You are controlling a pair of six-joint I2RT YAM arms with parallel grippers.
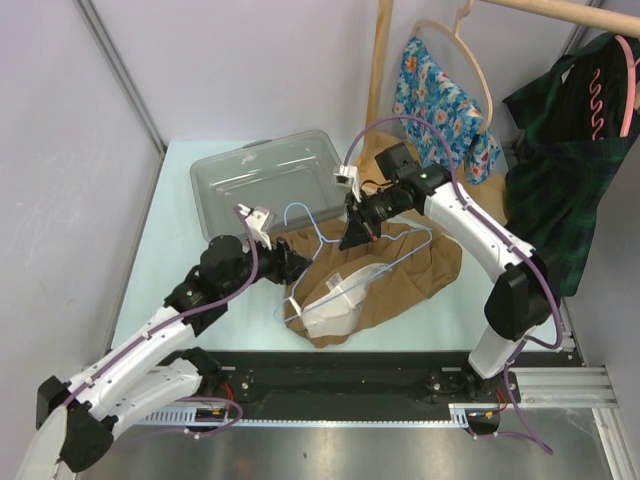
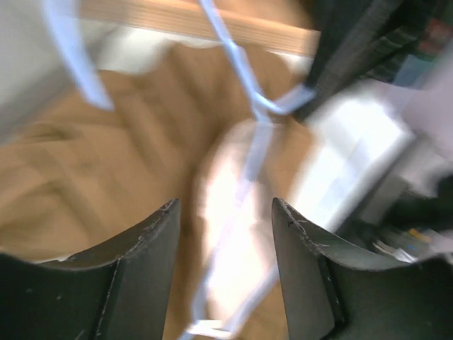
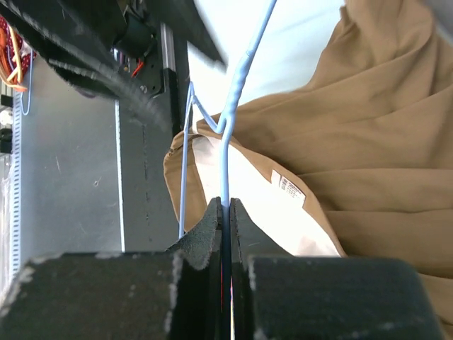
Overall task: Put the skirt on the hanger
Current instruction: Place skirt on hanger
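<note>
A brown skirt [image 1: 415, 272] lies crumpled on the table, its white lining [image 1: 335, 310] turned out at the near end. A light blue wire hanger [image 1: 395, 258] is held up above it. My right gripper [image 1: 352, 238] is shut on the hanger's wire, which in the right wrist view runs straight up from the closed gripper [image 3: 227, 204] over the skirt [image 3: 368, 142]. My left gripper [image 1: 293, 268] hovers at the skirt's left edge. The blurred left wrist view shows this gripper [image 2: 225, 205] open, with the hanger [image 2: 244, 67] and the skirt [image 2: 99, 149] beyond its fingers and nothing held.
A clear plastic bin [image 1: 265, 175] sits behind the skirt. At the back right a wooden post [image 1: 380, 60] and rail carry a floral garment [image 1: 445, 100] and a dark plaid garment [image 1: 565, 170]. The metal base rail [image 1: 350, 385] runs along the table's near edge.
</note>
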